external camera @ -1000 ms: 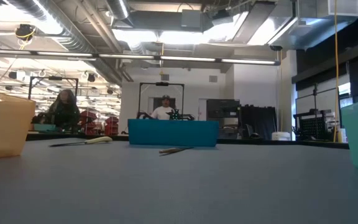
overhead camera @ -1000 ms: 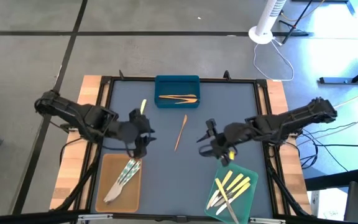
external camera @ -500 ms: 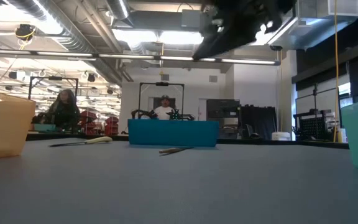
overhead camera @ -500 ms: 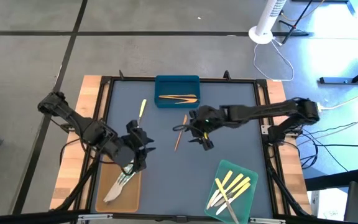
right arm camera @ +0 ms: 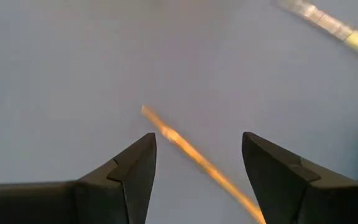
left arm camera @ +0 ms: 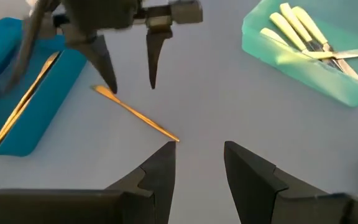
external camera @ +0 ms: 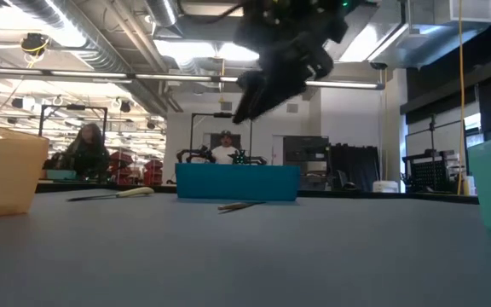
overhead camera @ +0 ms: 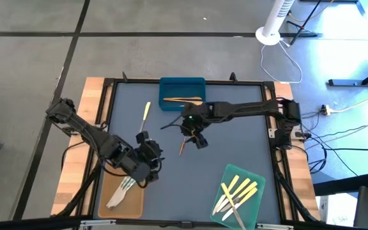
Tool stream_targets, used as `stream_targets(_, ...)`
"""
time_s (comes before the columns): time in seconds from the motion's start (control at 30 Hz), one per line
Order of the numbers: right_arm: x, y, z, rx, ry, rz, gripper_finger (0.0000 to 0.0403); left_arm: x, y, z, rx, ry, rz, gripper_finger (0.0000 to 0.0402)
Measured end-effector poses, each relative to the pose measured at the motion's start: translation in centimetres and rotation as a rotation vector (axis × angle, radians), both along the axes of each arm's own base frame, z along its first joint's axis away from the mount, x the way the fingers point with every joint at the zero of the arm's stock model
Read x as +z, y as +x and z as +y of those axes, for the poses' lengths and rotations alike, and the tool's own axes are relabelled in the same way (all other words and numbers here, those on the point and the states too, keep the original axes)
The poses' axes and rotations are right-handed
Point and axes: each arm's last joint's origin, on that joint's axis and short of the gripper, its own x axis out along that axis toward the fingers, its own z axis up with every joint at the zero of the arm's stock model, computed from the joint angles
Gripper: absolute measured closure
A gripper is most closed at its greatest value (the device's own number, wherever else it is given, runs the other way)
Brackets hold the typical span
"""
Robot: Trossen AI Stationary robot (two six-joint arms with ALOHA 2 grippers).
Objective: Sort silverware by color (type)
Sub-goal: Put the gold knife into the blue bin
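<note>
High view shows the right gripper (overhead camera: 191, 133) with its fingers spread wide and holding nothing, hanging right over the brown stick utensil (overhead camera: 184, 143) that lies on the gray table (overhead camera: 235, 147) just in front of the blue tray (overhead camera: 181, 85). The left gripper (overhead camera: 151, 167) is by the tan tray (overhead camera: 110, 185), fingers apart and empty. Yellow utensils (overhead camera: 243, 189) lie in the green tray (overhead camera: 225, 214), and one yellow-handled one (overhead camera: 144, 112) lies alone on the table.

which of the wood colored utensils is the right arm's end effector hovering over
The loose brown utensil lying bare on the table mat, under the open right end effector; the other brown ones sit in the blue tray.
</note>
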Motion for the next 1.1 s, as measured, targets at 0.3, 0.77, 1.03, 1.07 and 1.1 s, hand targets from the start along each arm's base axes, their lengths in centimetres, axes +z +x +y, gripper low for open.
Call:
stream_targets(0.3, -4.0, 1.5, -0.3, 0.033, -0.108, 0.108, 0.0178, -0.8, 0.7, -0.7, 0.002, -0.014, 0.001, 0.0271)
stream_targets(0.77, -8.9, 2.4, -0.5, 0.032, -0.153, 0.225, 0.0178, -0.6, 0.8, -1.0, 0.001, -0.036, -0.025, 0.0271)
stream_targets(1.03, -9.2, 2.4, -0.5, 0.032, -0.151, 0.235, 0.0178, -0.6, 0.8, -1.0, 0.001, -0.038, -0.028, 0.0271)
stream_targets(1.07, -9.2, 2.4, -0.5, 0.032, -0.152, 0.235, 0.0178, -0.6, 0.8, -1.0, 0.001, -0.038, -0.029, 0.0271)
stream_targets(1.1, -9.2, 2.4, -0.5, 0.031, -0.152, 0.235, 0.0178, -0.6, 0.8, -1.0, 0.001, -0.038, -0.028, 0.0271)
